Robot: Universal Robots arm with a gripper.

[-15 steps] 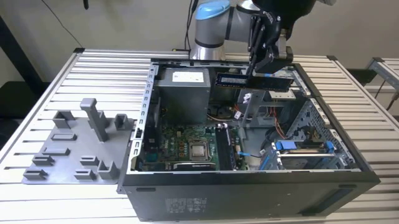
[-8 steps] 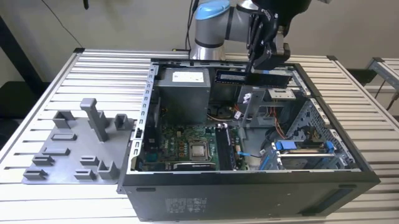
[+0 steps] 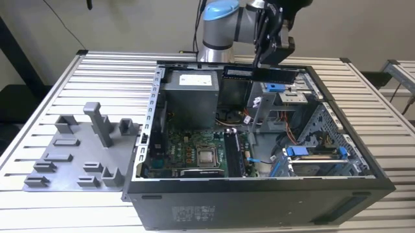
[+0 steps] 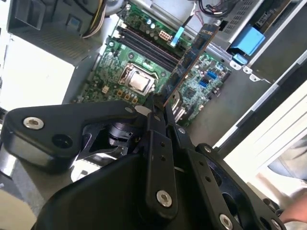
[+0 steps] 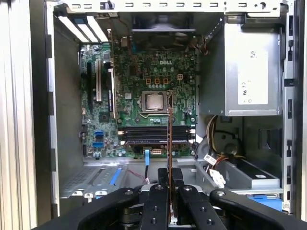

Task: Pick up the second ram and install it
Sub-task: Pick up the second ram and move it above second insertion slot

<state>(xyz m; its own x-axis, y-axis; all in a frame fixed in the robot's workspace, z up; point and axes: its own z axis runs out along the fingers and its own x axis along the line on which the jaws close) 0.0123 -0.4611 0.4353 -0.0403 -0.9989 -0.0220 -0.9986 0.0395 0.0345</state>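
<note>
My gripper (image 3: pixel 271 64) hangs over the far side of the open computer case (image 3: pixel 259 194), shut on the second ram (image 3: pixel 243 73). The ram is a long thin strip, held level above the case's far edge. In the second wrist view the ram (image 4: pixel 192 57) juts out from between the black fingers (image 4: pixel 154 125), over the green motherboard (image 4: pixel 120 57). In the first wrist view the ram (image 5: pixel 169 139) is edge-on, above the dark memory slots (image 5: pixel 156 135) beside the silver processor (image 5: pixel 155 101). The gripper (image 5: pixel 169 182) clamps it near the middle.
A grey plastic tray (image 3: pixel 77 155) with upright posts lies on the slatted table at the exterior view's left. Inside the case are the grey power supply (image 3: pixel 189 97), loose cables (image 3: pixel 250 116) and a drive cage with blue clips (image 3: pixel 311 155).
</note>
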